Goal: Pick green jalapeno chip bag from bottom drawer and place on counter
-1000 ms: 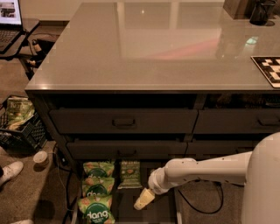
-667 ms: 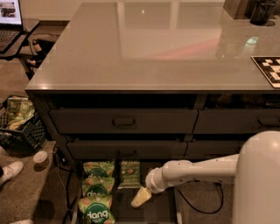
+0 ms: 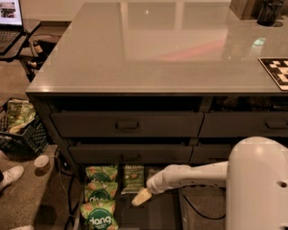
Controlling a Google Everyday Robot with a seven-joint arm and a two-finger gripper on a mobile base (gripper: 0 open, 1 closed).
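Plainly, this is the reaching step, with the grasp not yet made. The surface (image 3: 148,49) spreads wide and glossy across the top of the cabinet. Its near and middle stretch is bare, a chequered board (image 3: 275,72) lies at its right edge and a dark cup (image 3: 269,11) stands at the far right corner. There looks to be ample room to set a bag down close to the front edge.

The robot's pale body (image 3: 258,184) fills the lower right, and its arm (image 3: 193,174) stretches leftward, low, beneath the fronts of the closed upper drawers (image 3: 127,124). Any lift, I judge, must first draw outward before rising, or the arm may catch those fronts and the lip of the surface above.

The bottom drawer (image 3: 159,214) stands pulled out, with dark bare floor to the right of its contents. Three bright dang bags (image 3: 100,197) lie in a column along its left side.

The green jalapeno chip bag (image 3: 133,178) lies flat just right of the topmost of them, close to the cabinet face.

The pincer (image 3: 141,197) hovers just below and right of that bag, very near its lower corner. Whether it is open or closed I cannot tell, but the bag is not in its hold. Next it should shift slightly toward the cabinet and descend over the olive bag alone, keeping clear of the neighbours on the left.
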